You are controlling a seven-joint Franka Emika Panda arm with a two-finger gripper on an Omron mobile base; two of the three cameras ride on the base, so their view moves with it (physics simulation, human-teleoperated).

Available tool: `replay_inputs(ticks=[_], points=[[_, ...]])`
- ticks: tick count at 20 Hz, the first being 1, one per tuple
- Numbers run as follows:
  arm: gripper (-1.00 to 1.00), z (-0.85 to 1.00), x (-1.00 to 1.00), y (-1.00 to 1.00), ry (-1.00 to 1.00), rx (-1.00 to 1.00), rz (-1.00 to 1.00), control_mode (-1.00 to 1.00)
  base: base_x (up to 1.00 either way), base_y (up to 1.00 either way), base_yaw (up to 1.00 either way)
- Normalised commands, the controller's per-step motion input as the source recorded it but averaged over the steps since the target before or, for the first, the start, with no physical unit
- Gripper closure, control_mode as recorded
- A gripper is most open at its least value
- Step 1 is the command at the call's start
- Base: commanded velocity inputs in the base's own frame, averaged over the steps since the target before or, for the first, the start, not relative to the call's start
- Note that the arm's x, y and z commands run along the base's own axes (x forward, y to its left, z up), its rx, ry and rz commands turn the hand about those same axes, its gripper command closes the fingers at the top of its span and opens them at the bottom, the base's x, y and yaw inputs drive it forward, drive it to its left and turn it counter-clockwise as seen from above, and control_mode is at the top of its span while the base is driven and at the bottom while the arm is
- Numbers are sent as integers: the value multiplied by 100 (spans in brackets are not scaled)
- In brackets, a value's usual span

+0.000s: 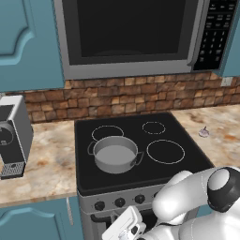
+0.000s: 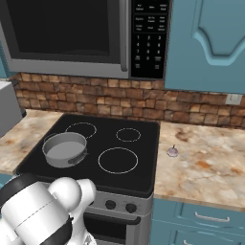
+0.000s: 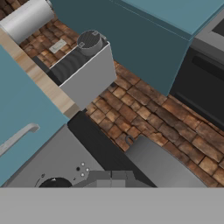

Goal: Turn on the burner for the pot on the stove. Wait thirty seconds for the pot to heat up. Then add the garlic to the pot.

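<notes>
One pot (image 1: 115,154) sits on the stove (image 1: 187,161), over the front left ring of the black glass top. It is upright, with two small loop handles, and its inside looks plain grey. From the right base camera the same pot (image 2: 64,149) stands at the left of the stove (image 2: 143,143). In the hand camera its grey side (image 3: 162,164) shows at a steep tilt against the brick wall (image 3: 144,109).

Four white rings mark the top: one under the pot, one large ring (image 1: 165,151) at the front right, a middling ring (image 1: 108,132) just behind the pot, and a small ring (image 1: 153,127) at the back right.

One garlic (image 1: 204,132) lies on the bench (image 1: 51,164) to the right of the stove, well apart from the pot. It is a tiny pale bulb with a pointed tip, also seen from the right side (image 2: 172,151).

On the silver front, three knobs (image 1: 120,202) show clearly in the left base camera and two (image 2: 128,207) in the right; the arm hides the rest.

The jaws (image 1: 133,230) hang low before the stove front, shut on nothing.

One microwave (image 1: 136,37) hangs above the stove. One coffee machine (image 1: 11,136) stands on the bench at the left.
</notes>
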Motion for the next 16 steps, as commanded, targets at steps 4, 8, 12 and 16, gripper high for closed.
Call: replay_inputs(ticks=[4, 8, 12, 16], points=[[100, 0, 0, 0, 0, 0, 0, -100, 0, 0, 0], [100, 0, 0, 0, 0, 0, 0, -100, 0, 0, 0], [100, 0, 0, 0, 0, 0, 0, -100, 0, 0, 0], [100, 0, -3, 1, 0, 0, 0, -100, 0, 0, 0]])
